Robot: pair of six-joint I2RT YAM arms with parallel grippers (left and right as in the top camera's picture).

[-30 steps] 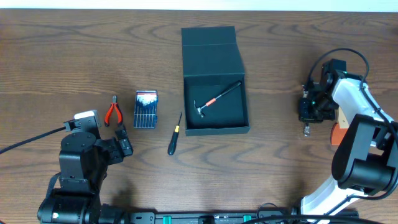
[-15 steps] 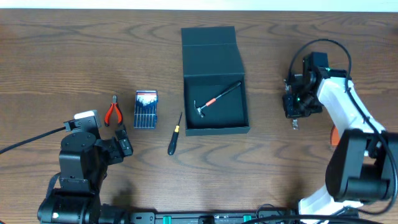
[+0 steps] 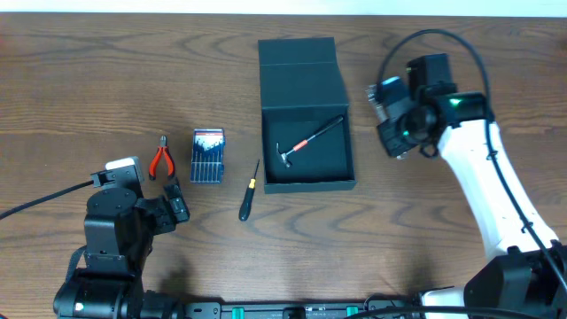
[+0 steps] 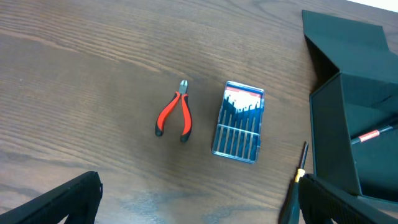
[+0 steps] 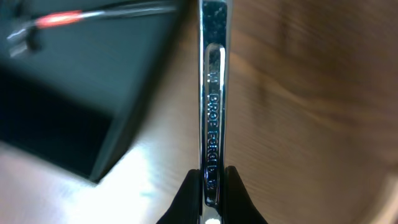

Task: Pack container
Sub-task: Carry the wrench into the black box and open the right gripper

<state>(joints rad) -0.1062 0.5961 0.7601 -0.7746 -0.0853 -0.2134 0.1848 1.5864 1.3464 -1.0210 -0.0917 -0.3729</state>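
— Which step is going on?
— The right tool is clamping shut on a wrench, just right of the box, which is sitting open mid-counter. I'd judge it's needing to swing over the cavity and lower before letting go.
— The left tool?
— Gaping wide, gripping nothing, near the pliers.
— Counts?
— One box, one hammer inside, one wrench; one screwdriver, one pliers, one bit case waiting outside.

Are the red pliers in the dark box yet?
No, the pliers lie on the table, left of the bit case, while the box holds only a hammer.
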